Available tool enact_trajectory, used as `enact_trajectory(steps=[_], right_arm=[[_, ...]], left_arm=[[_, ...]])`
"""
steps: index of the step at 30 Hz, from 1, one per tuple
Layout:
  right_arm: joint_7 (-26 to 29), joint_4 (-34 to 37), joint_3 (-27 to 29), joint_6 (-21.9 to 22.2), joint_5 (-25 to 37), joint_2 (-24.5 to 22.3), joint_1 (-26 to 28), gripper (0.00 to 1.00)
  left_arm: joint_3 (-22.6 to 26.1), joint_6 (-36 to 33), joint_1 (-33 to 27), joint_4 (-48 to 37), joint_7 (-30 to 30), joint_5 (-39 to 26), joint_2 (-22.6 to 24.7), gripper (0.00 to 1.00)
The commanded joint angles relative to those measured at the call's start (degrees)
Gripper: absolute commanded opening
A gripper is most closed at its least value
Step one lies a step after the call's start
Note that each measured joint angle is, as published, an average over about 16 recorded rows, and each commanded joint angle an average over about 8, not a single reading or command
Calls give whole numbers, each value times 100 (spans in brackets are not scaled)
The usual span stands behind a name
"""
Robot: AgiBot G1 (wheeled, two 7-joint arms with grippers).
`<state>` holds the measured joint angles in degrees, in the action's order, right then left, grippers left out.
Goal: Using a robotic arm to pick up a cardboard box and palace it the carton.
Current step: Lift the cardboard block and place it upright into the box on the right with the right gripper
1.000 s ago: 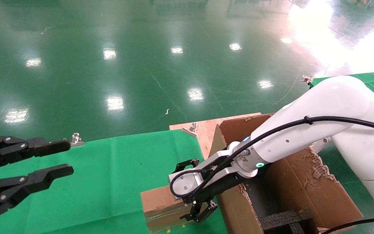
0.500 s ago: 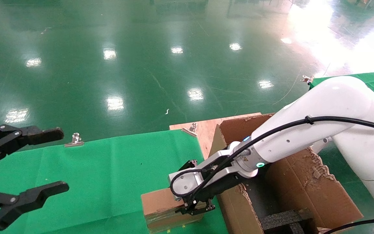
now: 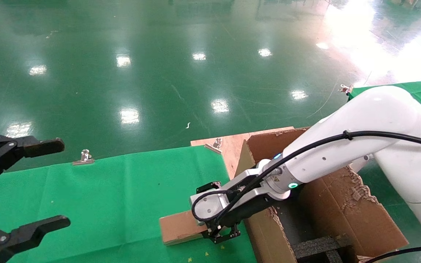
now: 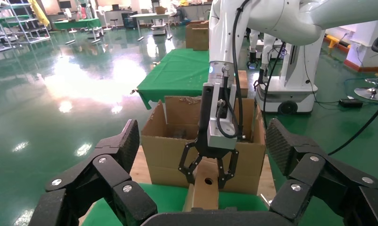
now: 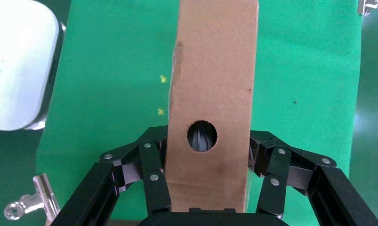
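At far left, the left gripper (image 3: 31, 186) hangs wide apart and empty above the green-covered surface (image 3: 122, 190). Centre, the right gripper (image 3: 216, 212) of the robotic arm (image 3: 342, 153) is closing on both sides of the cardboard box (image 3: 177, 227), tilted over the surface's near edge. The carton (image 3: 342, 212) stands just right of it.

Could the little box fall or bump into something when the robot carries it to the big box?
Yes, maybe. The right gripper is closing on only one end of the cardboard box, so the long free end could sag or slip out. The carton stands right beside it with a tall ragged wall, so the box might catch on that edge if lifted too low. Black foam inserts inside could keep it from lying flat.
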<state>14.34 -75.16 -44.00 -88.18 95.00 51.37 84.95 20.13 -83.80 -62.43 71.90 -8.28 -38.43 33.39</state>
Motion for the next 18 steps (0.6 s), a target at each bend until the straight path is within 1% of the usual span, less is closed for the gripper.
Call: enact_trajectory(steps=[1,5,8,18], right_arm=[[5,48,2,5,-19,7,11,0],[-131,247,74,-70,-147,-32,301,0],[-316,449,125,-138,-247,-84,615,0],[-955,1333,18,-255,-629,-344,1892,0]], left_arm=[[0,0,0,0,0,0,0,100],[0,0,0,0,0,0,0,100],[0,0,0,0,0,0,0,100],[1,0,0,0,1,1,0,100]])
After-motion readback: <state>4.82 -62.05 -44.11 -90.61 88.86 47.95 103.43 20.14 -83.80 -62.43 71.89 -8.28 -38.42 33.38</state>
